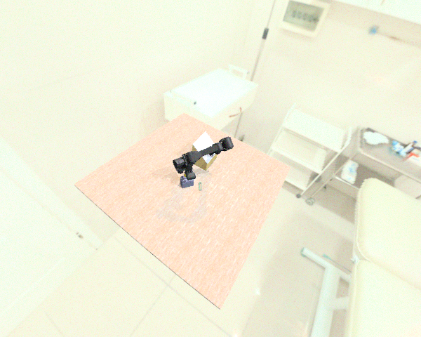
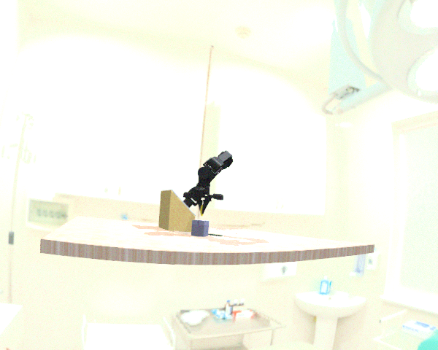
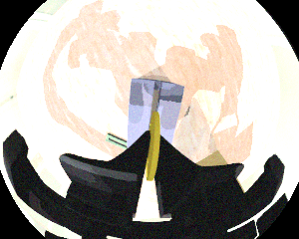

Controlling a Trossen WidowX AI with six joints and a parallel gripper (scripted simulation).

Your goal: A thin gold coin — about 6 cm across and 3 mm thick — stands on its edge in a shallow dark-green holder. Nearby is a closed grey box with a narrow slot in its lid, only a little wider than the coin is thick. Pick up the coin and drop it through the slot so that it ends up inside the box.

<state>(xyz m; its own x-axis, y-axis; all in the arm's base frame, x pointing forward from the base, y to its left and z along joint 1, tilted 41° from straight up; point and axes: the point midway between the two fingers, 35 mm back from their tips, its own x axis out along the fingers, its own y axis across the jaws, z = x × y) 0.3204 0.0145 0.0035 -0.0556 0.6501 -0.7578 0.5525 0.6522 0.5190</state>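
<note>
My gripper [image 1: 190,175] [image 2: 202,207] [image 3: 151,134] is shut on the thin gold coin [image 3: 153,134] [image 2: 201,212], which it holds on edge and pointing down. The coin hangs just above the small grey-blue box [image 1: 184,182] [image 2: 200,228] [image 3: 171,112], close to its lid. In the wrist view the coin's lower edge lies over the dark slot near the middle of the lid. The dark-green holder [image 1: 200,186] [image 3: 117,137] stands empty on the table just beside the box. The top view does not show the coin.
A tan wedge block [image 1: 205,161] [image 2: 172,217] with a white top stands right behind the box, under the arm. The pinkish wooden table [image 1: 138,203] [image 2: 174,256] extends wide around them. Hospital furniture stands off the table.
</note>
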